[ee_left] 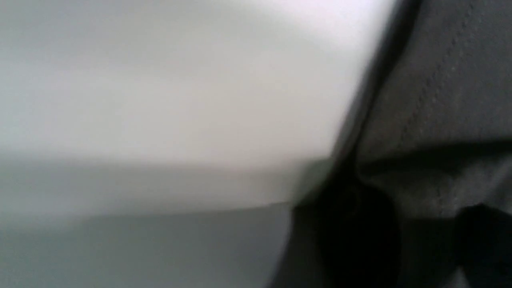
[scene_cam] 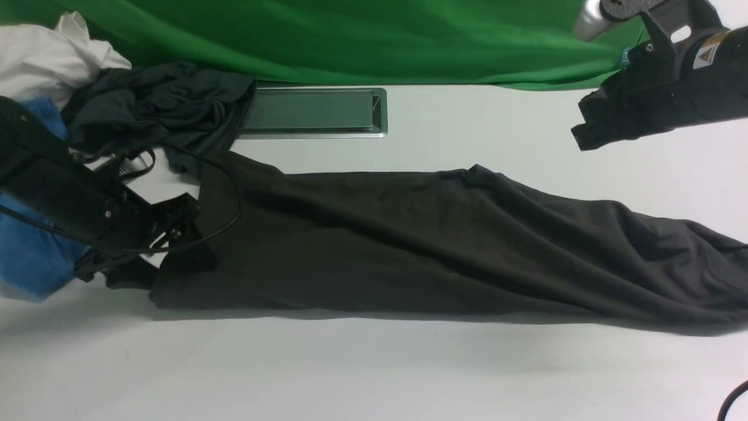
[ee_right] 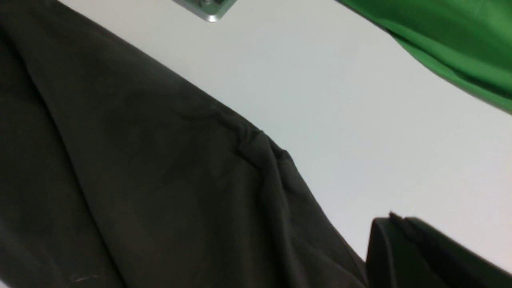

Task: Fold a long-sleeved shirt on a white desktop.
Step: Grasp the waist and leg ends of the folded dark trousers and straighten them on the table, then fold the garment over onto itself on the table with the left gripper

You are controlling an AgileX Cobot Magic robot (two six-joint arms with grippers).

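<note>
- So, long-sleeved shirt [scene_cam: 409,245] is lying as a long strip on the bench [scene_cam: 374,374]; cross-folds are looking undone.
- Left claw [scene_cam: 187,237] is sitting at its end, grip unclear; right claw [scene_cam: 587,131] is hovering closed, seemingly empty.

A silver metal cable slot [scene_cam: 315,111] lies flush in the broad, matte white-grey surface [scene_cam: 350,368]. Just behind the slot, a green cloth backdrop [scene_cam: 362,41] hangs in soft folds across the whole width and reaches down to the surface's far edge. A crumpled dark grey garment [scene_cam: 158,105] overlaps the slot's left end. Further left and behind it lies a white garment [scene_cam: 47,58]. A blue garment [scene_cam: 29,257] lies left of the slot and nearer the camera. Well to the slot's right and much nearer, a black cable [scene_cam: 735,403] curves in at the corner. The light is even and diffuse, the shadows faint and soft-edged.
</note>
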